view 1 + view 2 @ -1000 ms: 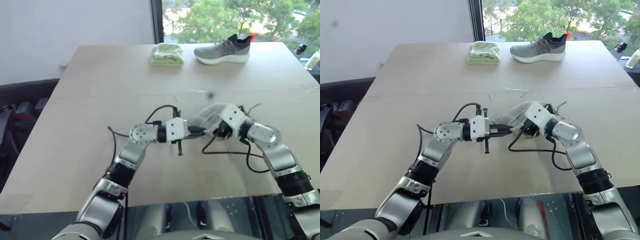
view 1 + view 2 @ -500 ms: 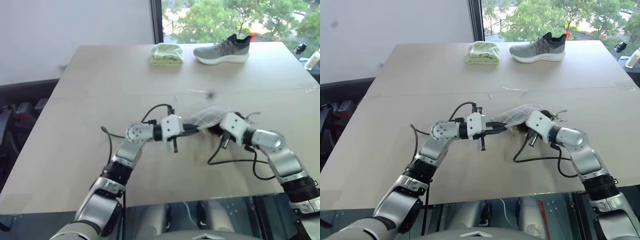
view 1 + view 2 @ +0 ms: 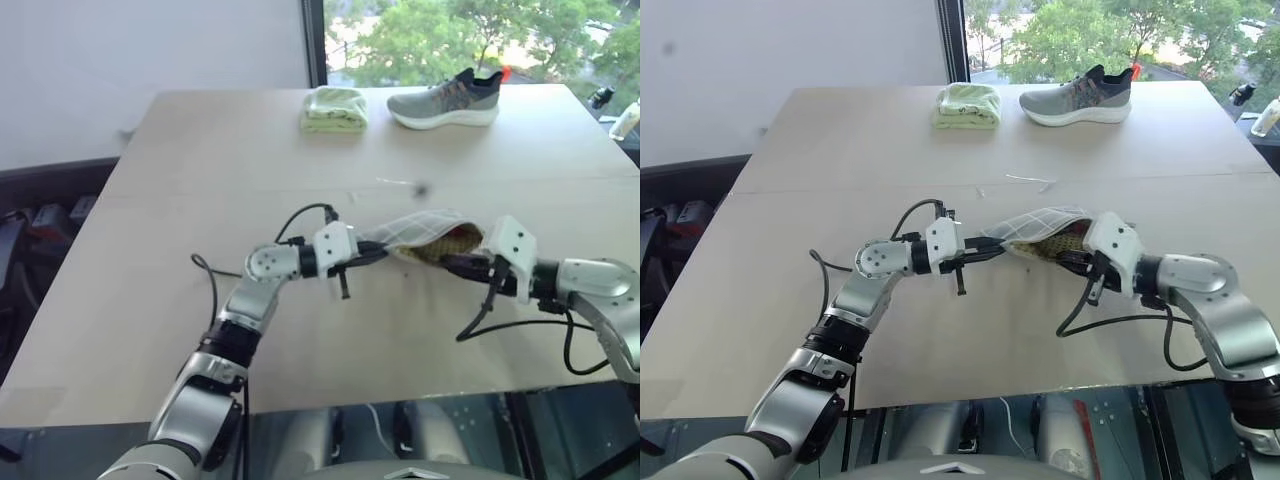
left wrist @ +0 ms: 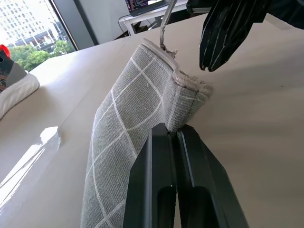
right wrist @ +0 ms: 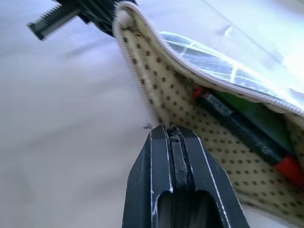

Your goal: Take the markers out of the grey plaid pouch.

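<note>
- Table of pale board fills my view, a seam running across it beyond both grippers; a window with green trees sits past the far edge.
- On the far edge I see a grey knit shoe and a folded pale green cloth, well apart from the jaws.
- The grey plaid pouch is soft woven fabric with thin white grid lines, its dotted cream lining gaping toward my right gripper.
- My left gripper has its jaws pressed together, pinching the pouch's corner.
- My right jaws are closed on nothing, just outside the mouth.
- The markers, slim sticks, one dark with red ends, one green, lie inside the pouch just ahead of them.
</note>
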